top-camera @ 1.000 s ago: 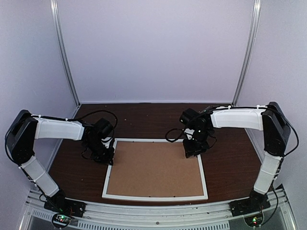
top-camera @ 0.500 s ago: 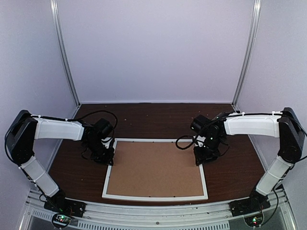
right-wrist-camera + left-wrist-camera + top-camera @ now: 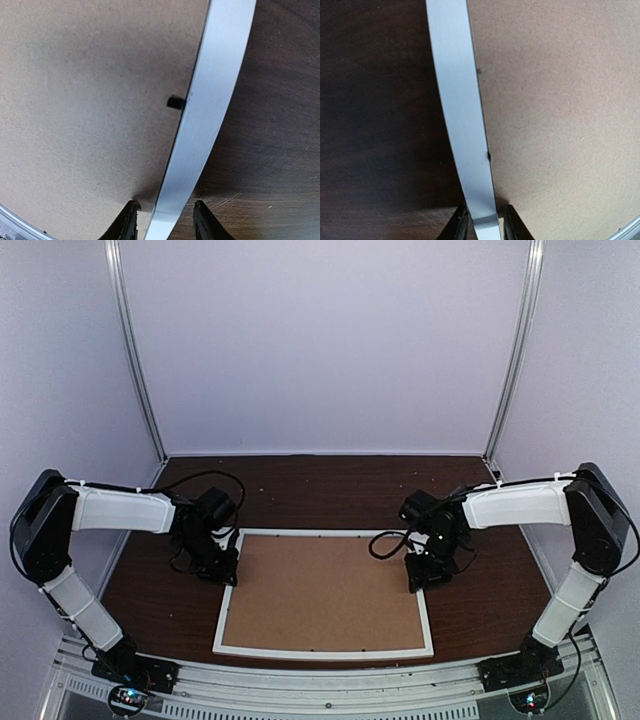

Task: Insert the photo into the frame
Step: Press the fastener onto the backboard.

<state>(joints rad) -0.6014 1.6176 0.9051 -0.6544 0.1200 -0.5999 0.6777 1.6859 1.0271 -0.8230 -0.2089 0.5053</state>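
The frame (image 3: 320,651) lies flat on the dark table, a plain brown backing board (image 3: 325,590) filling it. The photo is not in view. My left gripper (image 3: 222,565) points down over the frame's left rail (image 3: 460,100). Its jaws (image 3: 484,225) straddle the rail with only thin gaps on either side, so it is open. My right gripper (image 3: 420,575) hangs over the right rail (image 3: 210,100). Its jaws (image 3: 165,220) are open, one finger over the board and the other over the table, both clear of the rail.
A small black tab (image 3: 174,102) sticks out over the board at the right rail's inner edge. Dark wooden table (image 3: 300,490) surrounds the frame, with white walls at the back and sides. A metal rail (image 3: 330,685) runs along the near edge.
My right gripper has moved right and toward the near side, from the frame's far right corner to the middle of the right rail. The left arm and the frame have stayed put.
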